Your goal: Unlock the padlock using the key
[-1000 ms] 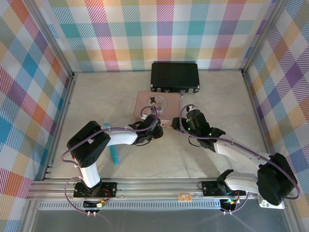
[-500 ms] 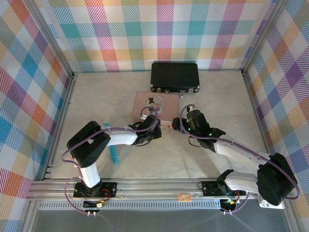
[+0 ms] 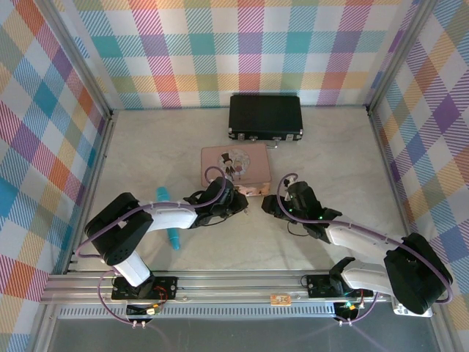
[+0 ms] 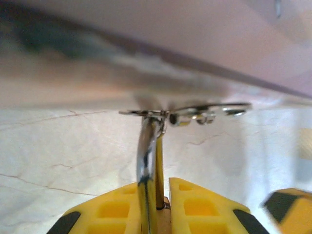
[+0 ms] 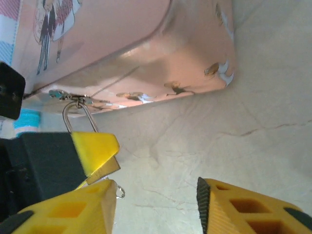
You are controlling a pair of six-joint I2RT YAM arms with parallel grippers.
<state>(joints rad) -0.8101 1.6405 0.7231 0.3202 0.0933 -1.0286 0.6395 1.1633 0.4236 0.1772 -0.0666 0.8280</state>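
Here, at the near edge of a pale marble-patterned table [image 3: 330, 154], two robot arms reach inward toward each other. A teal pen [image 3: 173, 236] lies to the left, beside the left arm, its length running near to far.

The left gripper [image 4: 163, 187] has its yellow fingers pressed together on the padlock [image 5: 105, 168], clamping the small brass body. Just to its right, the right gripper [image 5: 156, 195] hangs with its jaws apart and nothing between them. A tiny wire ring [image 5: 119, 193] shows beside the padlock's body; what it belongs to cannot be told.

The padlock's long axis runs near to far. Its body is at the near end, in the fingers. Its thin silvery shackle [image 4: 146, 156] points away toward the pink tin [image 5: 161, 53] and is hooked through the metal clasp [image 5: 73, 96] on the tin's front wall.

The tin sits flat near the middle of the table with its lid closed, so its contents are hidden. The lid carries a printed cartoon couple [image 5: 48, 24], one figure in dark clothes; the print is too small to read any words.

Farther back, close to the checked rear wall [image 3: 234, 51], a black case [image 3: 265, 116] lies shut, with small metal latches along its front edge.
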